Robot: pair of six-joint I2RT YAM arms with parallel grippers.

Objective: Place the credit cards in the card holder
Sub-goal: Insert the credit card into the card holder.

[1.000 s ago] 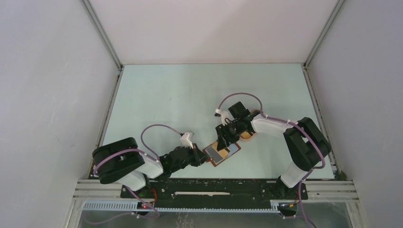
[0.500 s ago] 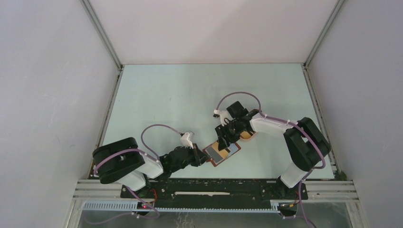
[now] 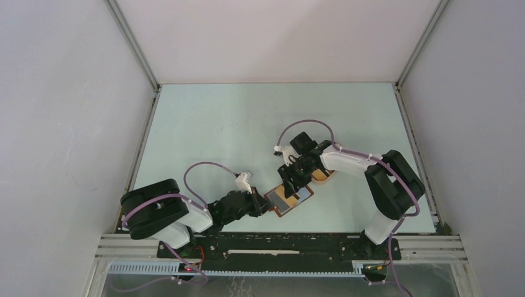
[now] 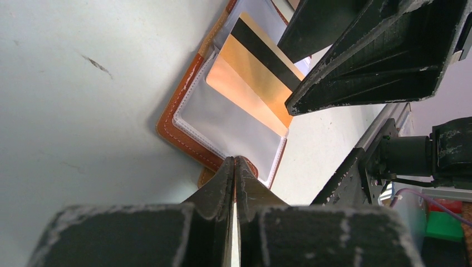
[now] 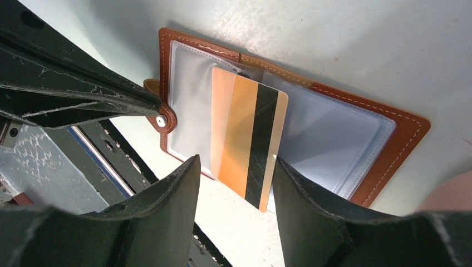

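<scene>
From above, the card holder (image 3: 286, 203) lies open on the pale surface (image 3: 216, 130), close to its near edge and between the two arms. The left tool (image 3: 265, 206) reaches in low from the left and meets the holder's left corner. The right tool (image 3: 291, 184) hangs over its far side.

In the left wrist view, the left tool (image 4: 234, 167) has its fingers pressed together, and their tips sit at the holder's (image 4: 181, 108) near edge. An orange card (image 4: 253, 78) with a black stripe is partly tucked under a clear sleeve (image 4: 222, 122) inside the holder. Its free end reaches the dark fingers (image 4: 362, 61) of the right tool.

In the right wrist view, the right tool (image 5: 235, 164) has its fingers standing apart, one on each side of the orange card's (image 5: 245, 122) outer end. Whether they pinch its long edges or only straddle it cannot be told from this angle. The card's other end shows paler under the sleeve (image 5: 189, 94) on the left half of the holder (image 5: 403, 130). The left tool's (image 5: 158, 105) closed tips rest at the snap tab (image 5: 162, 120) on the holder's left edge.
</scene>
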